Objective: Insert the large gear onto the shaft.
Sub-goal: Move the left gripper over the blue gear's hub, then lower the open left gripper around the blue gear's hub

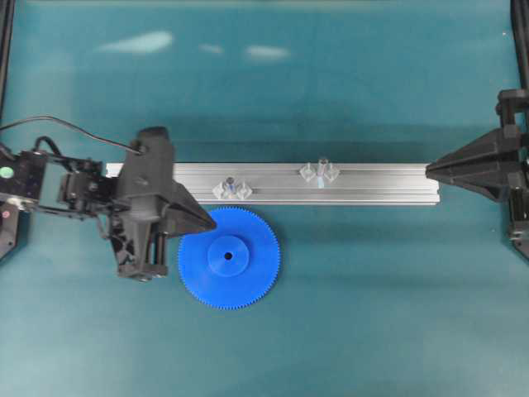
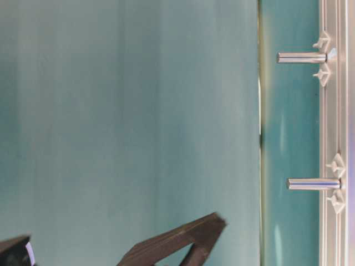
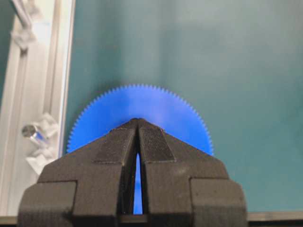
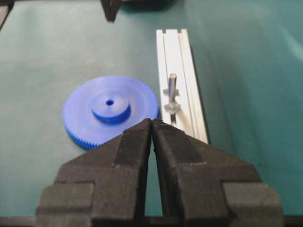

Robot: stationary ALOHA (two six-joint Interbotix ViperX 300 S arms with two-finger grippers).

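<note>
The left gripper [image 1: 202, 222], jaws closed and empty, hovered at the left edge of the gear [image 1: 229, 258], far nearer than the right gripper [image 1: 430, 169].

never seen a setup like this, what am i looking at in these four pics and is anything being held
It is a robot with two arms, each ending in black pinching jaws. One picture looks straight down on the green table. One is taken from table level and shows sideways. The other two come from cameras on each arm's wrist, looking out over that arm's own jaws.

On the table lie a blue gear and an aluminium rail with two small upright metal pins. The gear is meant to go onto a pin.

The left gripper hangs over the gear's edge, jaws shut. The right gripper is by the rail's far end, jaws also shut. Nothing is held.
</note>
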